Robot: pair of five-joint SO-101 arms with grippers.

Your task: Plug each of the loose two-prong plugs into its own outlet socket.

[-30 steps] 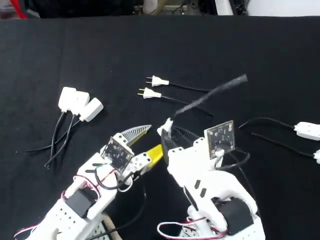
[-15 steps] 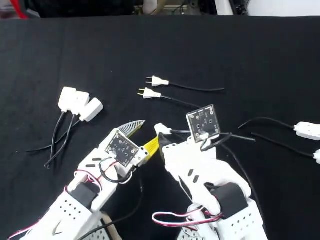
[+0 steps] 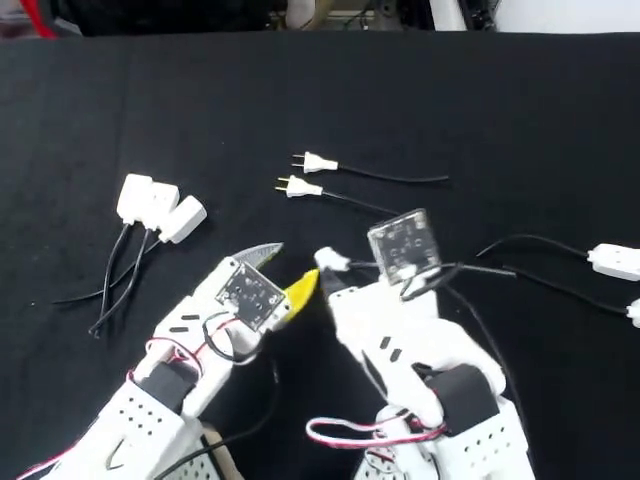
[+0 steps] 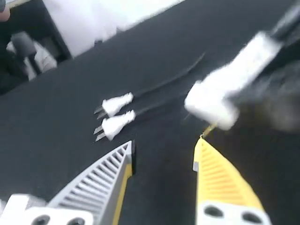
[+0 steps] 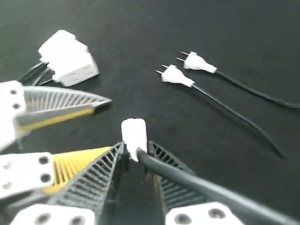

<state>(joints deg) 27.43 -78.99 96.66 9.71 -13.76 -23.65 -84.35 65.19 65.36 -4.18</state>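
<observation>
**Right arm lowers its held connector; left gripper closes in, open**

Right gripper (image 5: 136, 146): jaws narrowed onto a white connector (image 5: 134, 131), pinched at its cord end, with the black cable (image 5: 197, 185) trailing back over the wrist. I cannot tell whether the connector has prongs.

Change over the last second: this cable, swung up in the air a second ago, now lies low to the right. The wrist has turned, and the connector sits slightly further left and nearer.

Left gripper (image 4: 163, 157): part open, holding nothing. It has advanced; its yellow finger (image 3: 302, 287) is now just beside the held connector, the grey finger further left.

Meaning (judgement): the arms are converging for a hand-over or a two-handed mating. Nothing is plugged in yet.

Both two-prong plugs (image 3: 308, 174) lie loose, side by side, just beyond the grippers. Three outlet sockets (image 3: 158, 207) are clustered at far left, well apart from them. More white sockets (image 3: 615, 261) lie at the right edge.

Writing: none legible.
</observation>
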